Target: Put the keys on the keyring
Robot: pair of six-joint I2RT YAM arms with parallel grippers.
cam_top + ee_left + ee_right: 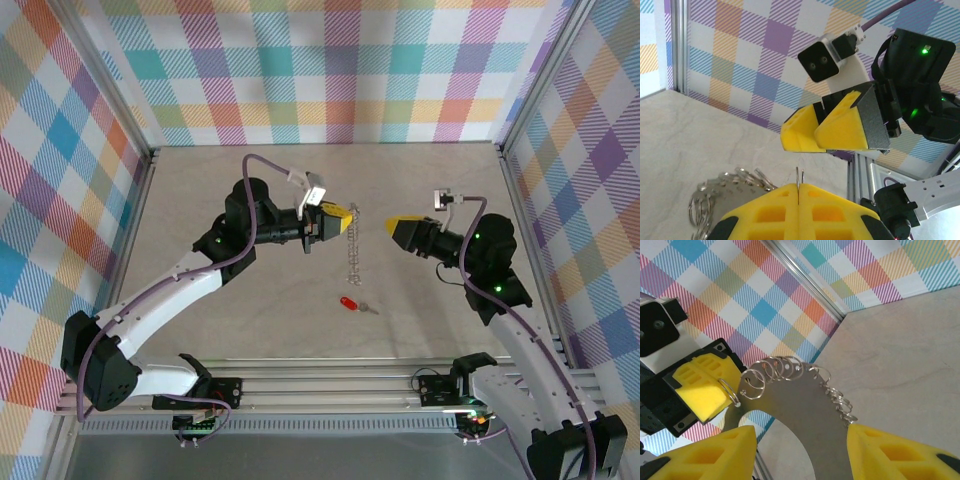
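Plaid-walled table (275, 325): key (349, 303) near keyring (351, 245).

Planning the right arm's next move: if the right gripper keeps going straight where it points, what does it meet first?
Most likely the keyring, hanging from the left gripper straight ahead of the right gripper, whose jaws are open; the depth is unclear.

Both of your arms are raised mid-workspace, pincers facing each other.

Your left arm (170, 290) bends at the elbow and reaches right. The left pincer (340, 218) is turned sideways, and its yellow fingers (770, 215) are pressed together on the edge of the keyring (352, 245). Your right arm (520, 330) folds in from the right. The right pincer (393, 228) points left with its fingers (900, 455) spread wide, gripping nothing. The two pincers sit near each other but do not touch.
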